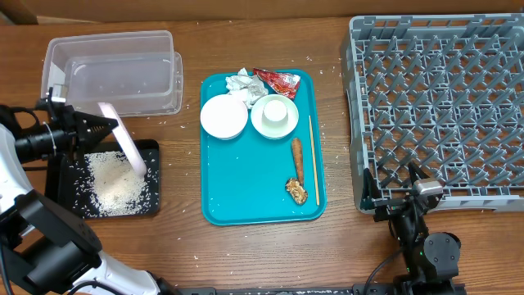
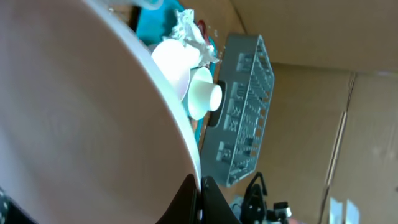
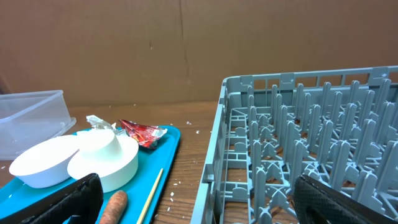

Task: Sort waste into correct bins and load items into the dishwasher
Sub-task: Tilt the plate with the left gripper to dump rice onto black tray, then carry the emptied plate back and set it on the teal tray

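My left gripper (image 1: 105, 124) is shut on the rim of the large white plate (image 1: 124, 141), which it holds tilted on edge above the black tray (image 1: 151, 205). A heap of white rice (image 1: 113, 184) lies in that tray. In the left wrist view the plate (image 2: 74, 112) fills the left half of the frame and the fingers (image 2: 200, 198) pinch its rim. On the teal tray (image 1: 246, 201) are a white bowl (image 1: 223, 117), a second bowl with the cup (image 1: 274, 111), a napkin (image 1: 240, 80), a red wrapper (image 1: 277, 80), a sausage (image 1: 297, 156), a crumbly bit (image 1: 296, 190) and a stick (image 1: 313, 160). My right gripper (image 1: 413, 187) is open and empty at the near edge of the grey dish rack (image 1: 442, 98).
The clear tub (image 1: 115, 70) stands behind the black tray at the back left. Rice grains are scattered on the wooden table around the trays. The right wrist view shows the rack (image 3: 311, 137), the sausage (image 3: 112, 207) and the stick (image 3: 148, 198) between its open fingers (image 3: 199, 211).
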Tool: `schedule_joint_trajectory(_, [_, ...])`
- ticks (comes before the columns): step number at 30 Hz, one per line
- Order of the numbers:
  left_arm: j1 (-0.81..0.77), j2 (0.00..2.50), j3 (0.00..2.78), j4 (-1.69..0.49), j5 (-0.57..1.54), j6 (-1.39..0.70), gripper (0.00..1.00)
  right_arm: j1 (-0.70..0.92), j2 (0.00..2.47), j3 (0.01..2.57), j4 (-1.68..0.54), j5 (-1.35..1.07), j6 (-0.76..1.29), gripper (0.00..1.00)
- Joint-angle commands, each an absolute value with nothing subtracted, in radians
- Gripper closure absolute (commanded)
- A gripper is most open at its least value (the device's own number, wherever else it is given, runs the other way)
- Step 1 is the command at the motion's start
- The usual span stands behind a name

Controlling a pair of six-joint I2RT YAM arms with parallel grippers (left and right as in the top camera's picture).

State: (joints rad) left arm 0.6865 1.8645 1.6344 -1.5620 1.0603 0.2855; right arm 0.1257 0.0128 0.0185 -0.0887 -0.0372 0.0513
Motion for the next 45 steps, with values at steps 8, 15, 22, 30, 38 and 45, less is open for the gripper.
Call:
schedule_joint_trajectory(8, [0.705, 1.835, 1.636, -1.690, 1.056, 0.361, 0.96, 0.122, 0.003, 0.008, -0.082, -0.039, 0.048, 0.00])
schedule_joint_trajectory(15, [0.651, 1.730, 1.636, -1.691, 1.005, 0.332, 0.96, 0.122, 0.003, 0.008, -0.082, -0.039, 0.048, 0.00])
schedule_joint_trajectory(22, [0.484, 1.572, 1.636, -1.690, 0.906, 0.245, 0.96, 0.122, 0.003, 0.008, -0.082, -0.039, 0.048, 0.00])
schedule_joint_trajectory(30, [0.109, 1.493, 1.635, -1.644, 0.804, 0.121, 0.96, 0.122, 0.003, 0.008, -0.082, -0.039, 0.048, 0.00])
schedule_joint_trajectory(38, [-0.294, 1.500, 1.526, -1.357, 0.478, -0.316, 0.96, 0.122, 0.003, 0.008, -0.082, -0.039, 0.048, 0.00])
schedule_joint_trajectory(45, [-0.596, 1.526, 1.389, -1.143, 0.164, -0.671, 0.96, 0.122, 0.003, 0.008, -0.082, -0.039, 0.048, 0.00])
